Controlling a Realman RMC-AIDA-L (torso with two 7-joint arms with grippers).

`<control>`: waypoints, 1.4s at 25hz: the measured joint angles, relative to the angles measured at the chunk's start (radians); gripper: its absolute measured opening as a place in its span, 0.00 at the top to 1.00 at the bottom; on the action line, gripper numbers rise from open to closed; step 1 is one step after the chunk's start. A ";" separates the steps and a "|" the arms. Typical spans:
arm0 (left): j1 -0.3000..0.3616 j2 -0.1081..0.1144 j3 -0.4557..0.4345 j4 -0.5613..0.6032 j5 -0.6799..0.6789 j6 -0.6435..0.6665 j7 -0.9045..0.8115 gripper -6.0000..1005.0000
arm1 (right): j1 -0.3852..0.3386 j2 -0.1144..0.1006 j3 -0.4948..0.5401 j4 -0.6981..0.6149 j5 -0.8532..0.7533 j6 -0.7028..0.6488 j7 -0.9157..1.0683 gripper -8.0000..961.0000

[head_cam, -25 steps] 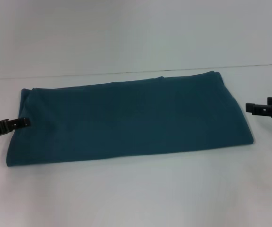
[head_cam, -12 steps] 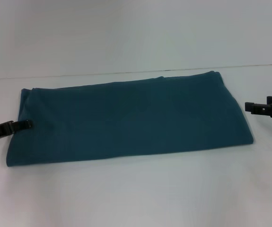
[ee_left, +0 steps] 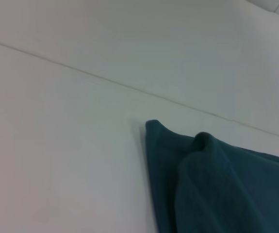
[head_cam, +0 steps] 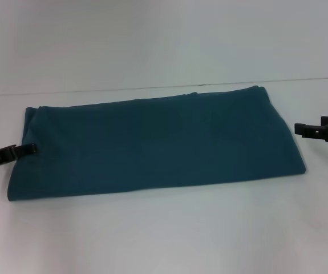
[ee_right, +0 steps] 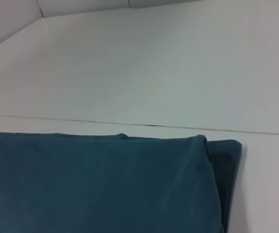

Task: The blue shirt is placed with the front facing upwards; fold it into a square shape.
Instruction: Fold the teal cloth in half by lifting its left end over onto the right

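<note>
Surface: a white counter (head_cam: 164, 228) fills the scene, with a thin dark seam line (head_cam: 152, 87) running across it just beyond the far edge of the shirt.
Shirt: the blue shirt (head_cam: 152, 142) lies flat in the middle of the counter, folded into a long band several layers thick; no lettering, collar or sleeve shows on the side facing up.
Shirt's left end: in the left wrist view the shirt (ee_left: 212, 184) shows a pointed corner and a small raised hump of cloth next to it, the layers not quite flush.
Shirt's right end: in the right wrist view the shirt (ee_right: 95, 184) has its top layer stopping a little short of the layer beneath, which sticks out as a narrow darker strip along that end.
Left pincer: the left pincer (head_cam: 31, 148) comes in low from the left, its tip right at the shirt's left edge, about halfway along that short side; I cannot tell how far open it is or whether it has any cloth.
Right pincer: the right pincer (head_cam: 299, 129) sits off the shirt's right end, near it but apart, holding nothing; how far apart its fingers are cannot be told.
</note>
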 joint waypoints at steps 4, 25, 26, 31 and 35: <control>0.005 0.000 -0.001 0.000 0.004 -0.017 -0.004 0.14 | 0.000 0.003 0.000 0.000 0.000 0.000 0.000 0.06; -0.006 -0.003 0.002 -0.033 0.021 -0.055 0.005 0.14 | 0.002 0.009 -0.003 0.000 0.000 -0.001 0.004 0.07; -0.006 -0.003 0.002 -0.033 0.021 -0.056 0.005 0.14 | 0.001 0.009 -0.003 0.000 0.000 -0.001 0.004 0.07; -0.008 -0.003 0.002 -0.030 0.016 -0.071 0.005 0.14 | 0.002 0.010 -0.004 0.000 0.000 0.001 0.004 0.07; -0.009 -0.004 0.002 -0.028 0.014 -0.078 0.005 0.14 | 0.003 0.013 -0.005 0.000 -0.003 0.007 0.004 0.07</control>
